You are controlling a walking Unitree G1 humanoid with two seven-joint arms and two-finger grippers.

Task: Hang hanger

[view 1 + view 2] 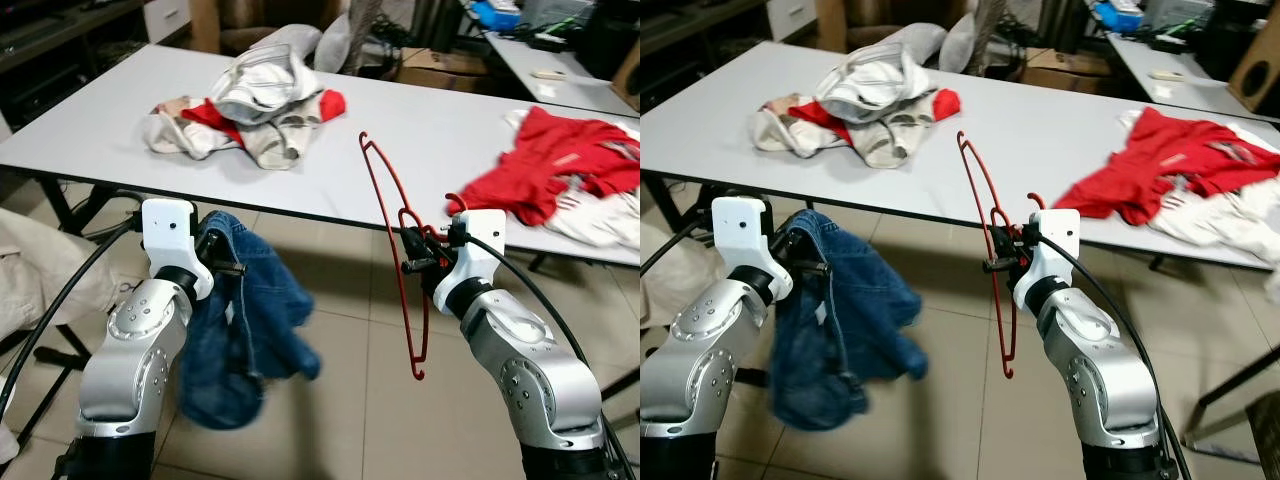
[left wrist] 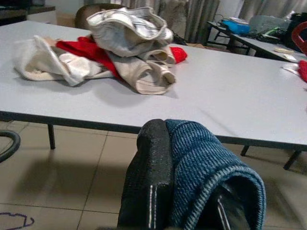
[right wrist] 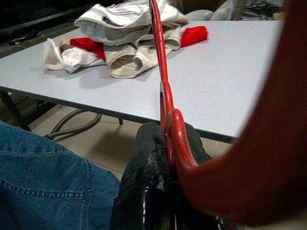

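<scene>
Hanger [image 1: 393,240], red, thin-framed: held upright and edge-on in front of the near edge of the white table [image 1: 420,130], its upper corner rising over the tabletop and its lower end hanging below the table edge, above the tiled floor [image 1: 350,400]. It is clamped near its neck by the right gripper [image 1: 418,250], whose black fingers [image 3: 148,158] are pressed together on the red frame, as is seen in the right wrist view.

Jeans [image 1: 240,320], blue denim: draped in front of the table's near edge, to the left of the hanger, hanging free toward the floor. A fold of the denim is pinched by the left gripper [image 1: 222,262]; in the left wrist view the cloth is wrapped over one black finger [image 2: 148,182], and the fingers are closed on it.

Clothes pile [image 1: 245,105], white, beige and red: heaped on the tabletop, toward the table's far left part, well apart from the hanger.

Red garment [image 1: 555,165]: spread on the tabletop at the table's right end, beside white cloth [image 1: 600,215] lying at the same end.

Second table [image 1: 560,60]: placed behind the white table, to its far right, with small items on it that cannot be made out.

Black cables [image 1: 60,290]: run from the left arm, below the table's near left edge.
</scene>
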